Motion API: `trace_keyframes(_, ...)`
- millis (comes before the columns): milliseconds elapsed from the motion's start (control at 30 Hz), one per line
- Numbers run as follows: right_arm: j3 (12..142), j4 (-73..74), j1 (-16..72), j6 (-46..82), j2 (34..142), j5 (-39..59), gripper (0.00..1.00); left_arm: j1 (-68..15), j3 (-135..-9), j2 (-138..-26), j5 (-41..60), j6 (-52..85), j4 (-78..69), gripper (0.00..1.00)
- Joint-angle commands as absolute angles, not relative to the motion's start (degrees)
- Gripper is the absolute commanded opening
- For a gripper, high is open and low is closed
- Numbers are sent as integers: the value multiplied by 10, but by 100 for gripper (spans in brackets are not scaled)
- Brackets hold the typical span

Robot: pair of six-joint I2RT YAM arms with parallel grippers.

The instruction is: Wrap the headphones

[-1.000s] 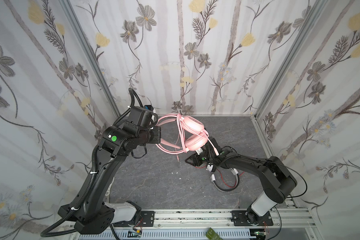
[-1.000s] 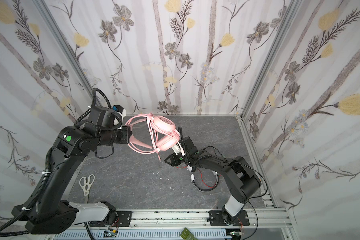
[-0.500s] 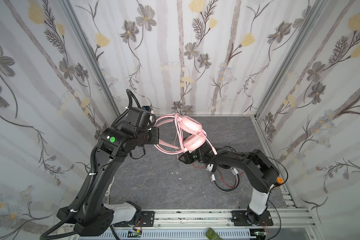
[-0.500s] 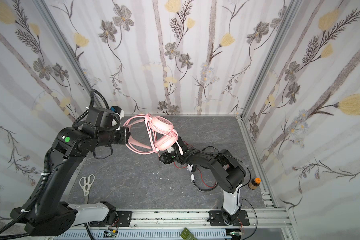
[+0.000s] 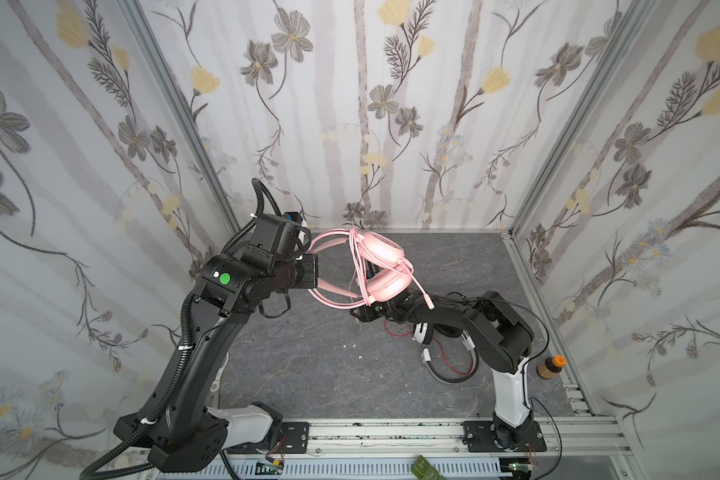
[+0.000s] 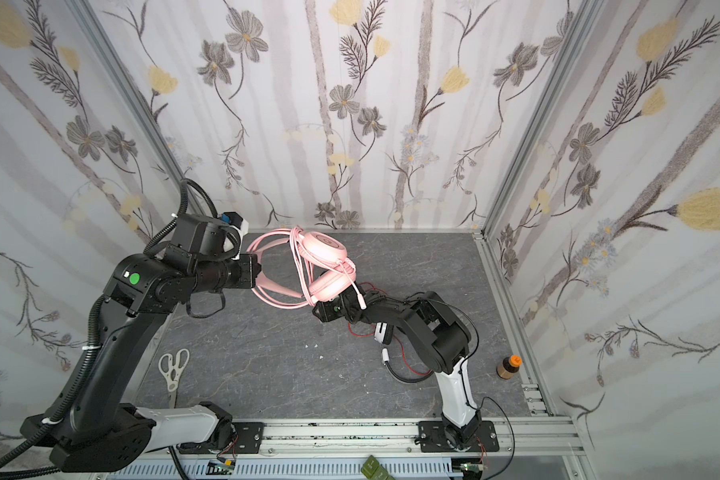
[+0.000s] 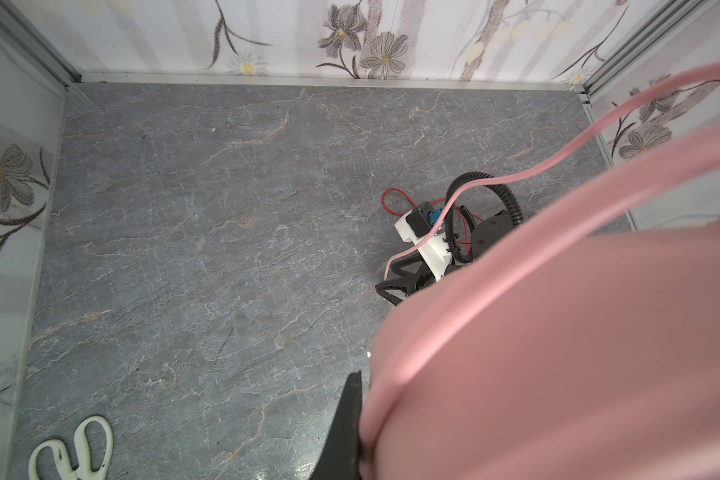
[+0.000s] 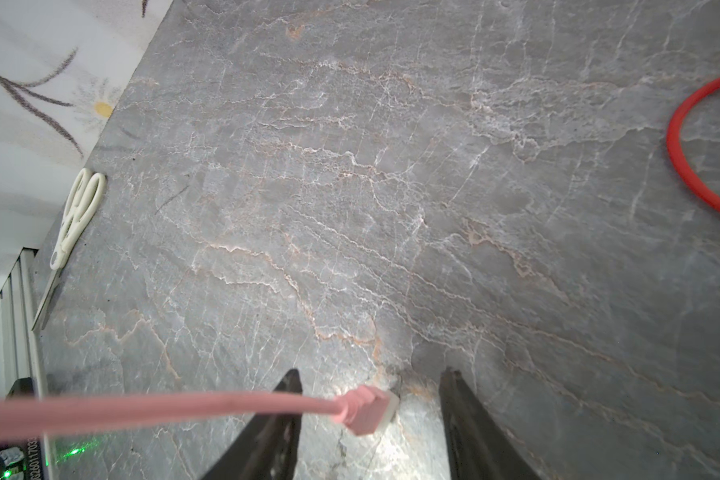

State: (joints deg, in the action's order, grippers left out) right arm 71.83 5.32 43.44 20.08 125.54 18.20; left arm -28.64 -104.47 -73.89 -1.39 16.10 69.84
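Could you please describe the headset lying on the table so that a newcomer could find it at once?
On the grey stone tabletop, look beneath the right arm, on the right side in both top views. The white-and-black headset lies flat there; unlike the pink headset held aloft, it has a thin red cable.

One marking is showing: white digits running along a black housing (image 8: 29, 451) at the table's edge, seemingly reading 026011703, with the ends cut off.
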Motion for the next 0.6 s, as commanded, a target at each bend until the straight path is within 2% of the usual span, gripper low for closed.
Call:
trace_keyframes(0,729,60,438,210,1270,172,54,-285,-1046,-735,0,171,667,0)
trace_keyframes(200,748,57,438,208,1295,165,51,-284,-1043,-733,2,173,666,0)
trace_keyframes(267,756,55,438,205,1302,168,42,-284,-1043,-734,2,174,667,0)
trace_keyframes(367,757,55,439,195,1304,178,14,-282,-1043,-735,4,176,668,0)
trace_keyframes(433,750,54,439,186,1300,178,3,-275,-1049,-739,4,186,670,0)
trace_keyframes(467,741,53,439,181,1295,177,0,-271,-1052,-742,7,189,671,0)
trace_keyframes(567,693,57,443,164,1264,170,0,-247,-1066,-758,17,204,677,0)
